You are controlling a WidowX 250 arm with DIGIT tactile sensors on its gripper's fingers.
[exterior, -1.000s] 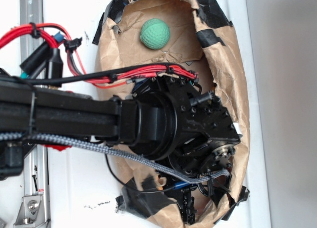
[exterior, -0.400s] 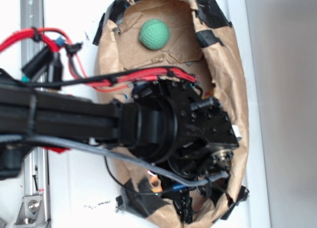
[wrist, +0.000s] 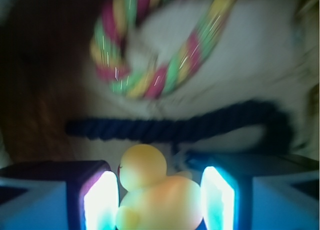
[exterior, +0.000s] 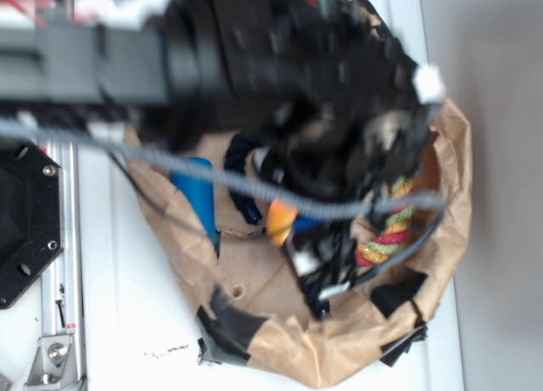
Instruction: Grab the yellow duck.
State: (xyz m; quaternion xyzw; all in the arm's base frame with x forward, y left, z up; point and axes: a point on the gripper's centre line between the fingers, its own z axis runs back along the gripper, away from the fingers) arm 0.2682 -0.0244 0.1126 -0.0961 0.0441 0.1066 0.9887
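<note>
Duck: the yellow duck (wrist: 155, 195) sits between the two lit pads (wrist: 101, 200), head up and forward, body low in the wrist view; in the exterior view only an orange-yellow patch shows under the arm.
Gripper: the gripper (wrist: 159, 200) is closed on the toy; the left pad touches its side, the right pad the other. The toy is held and being lifted.
Change since earlier frames: the arm was low over the paper nest with a green ball above it; now the arm lies across the top of the exterior view, the ball is out of sight, and other things in the nest are uncovered.
Blue cylinder: a blue cylinder (exterior: 197, 198) lies at the left of the paper nest (exterior: 280, 340).
Dark rope: a dark blue rope (wrist: 175, 127) runs across just beyond the duck.
Rope ring: the twisted rope ring (wrist: 150, 65) lies farther off, well apart from the duck.
Meaning for the task: judged, the fingers bracket the right toy; lifting it clear is what remains.
</note>
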